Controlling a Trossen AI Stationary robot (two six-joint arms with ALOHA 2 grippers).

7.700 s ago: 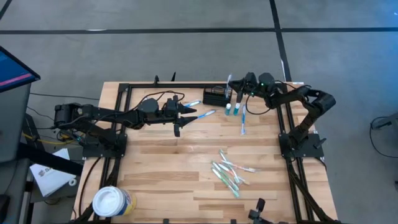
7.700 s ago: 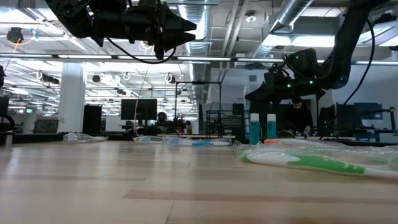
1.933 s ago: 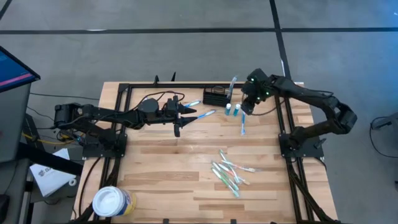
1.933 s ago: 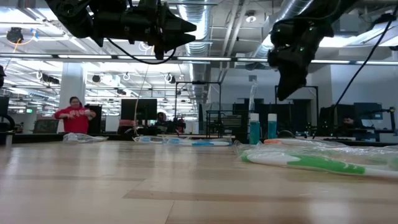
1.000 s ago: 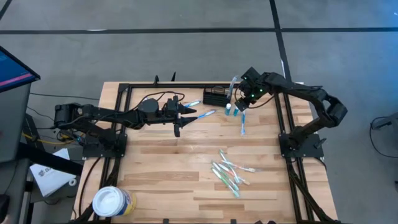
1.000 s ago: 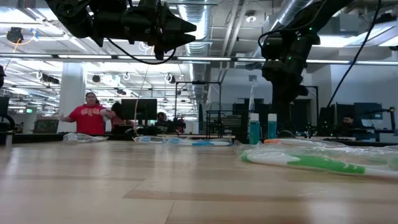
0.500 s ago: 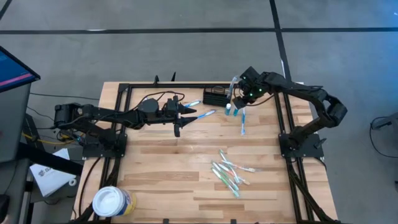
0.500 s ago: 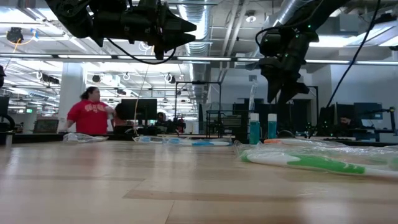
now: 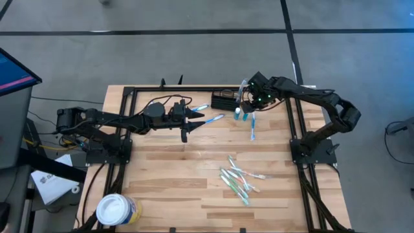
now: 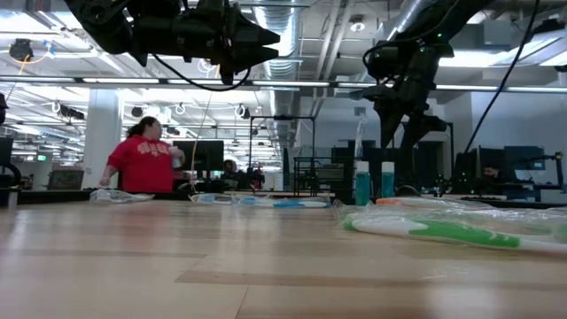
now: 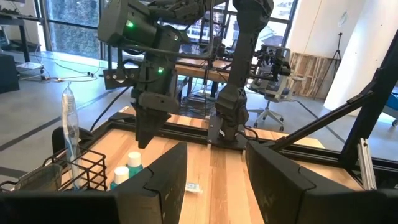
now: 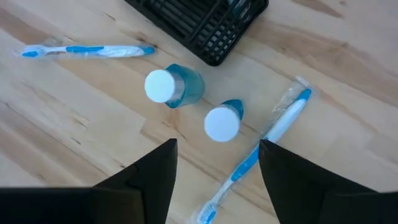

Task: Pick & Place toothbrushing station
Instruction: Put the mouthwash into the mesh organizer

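Observation:
The toothbrushing station (image 9: 223, 100), a black wire caddy, stands on the table near the far edge, also visible in the right wrist view (image 12: 199, 22). A wrapped toothbrush (image 11: 68, 124) stands upright in it. Two small blue bottles with white caps (image 12: 160, 85) (image 12: 222, 124) stand upright beside it. My right gripper (image 9: 248, 103) hangs open above these bottles, pointing steeply down, and touches nothing (image 12: 217, 144). My left gripper (image 9: 194, 123) is held level above the table's middle left, open, with nothing between its fingers (image 11: 214, 149).
Wrapped toothbrushes lie loose: one (image 12: 273, 134) beside the bottles, two (image 9: 213, 118) (image 9: 200, 107) ahead of my left gripper, and a heap (image 9: 238, 180) near the right front. A round white tub (image 9: 118, 210) stands at the front left corner. Black frame rails (image 9: 194, 88) border the table.
My right gripper has let go of the toothbrush at the station, moved to above the two bottles beside it and tilted from near level to steeply down. My left arm has kept still.

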